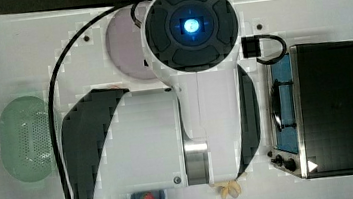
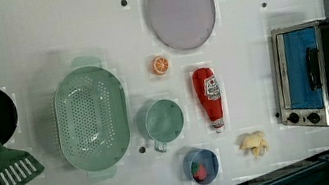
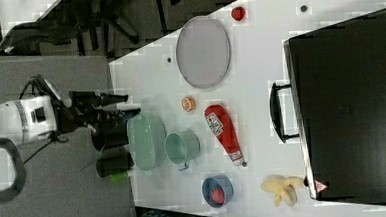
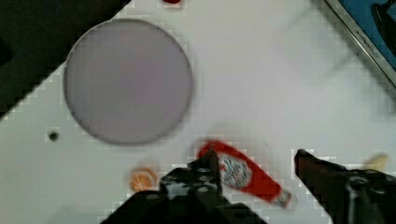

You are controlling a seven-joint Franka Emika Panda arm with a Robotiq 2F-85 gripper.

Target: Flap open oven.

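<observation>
Your claw hangs spread and empty above the ketchup bottle; the oven sits shut at the left view's right edge; descend carelessly and you'll likely clip the bottle, missing the handle

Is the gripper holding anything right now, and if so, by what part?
Nothing is held. The gripper is open and empty above the table, apart from the oven, whose door is shut.

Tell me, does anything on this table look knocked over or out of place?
One thing: the ketchup bottle lies flat on its side on the white table, cap towards the banana, not standing. Nothing has spilled from it. The oven sits square with its door shut, and the colander and cup rest upright.
</observation>
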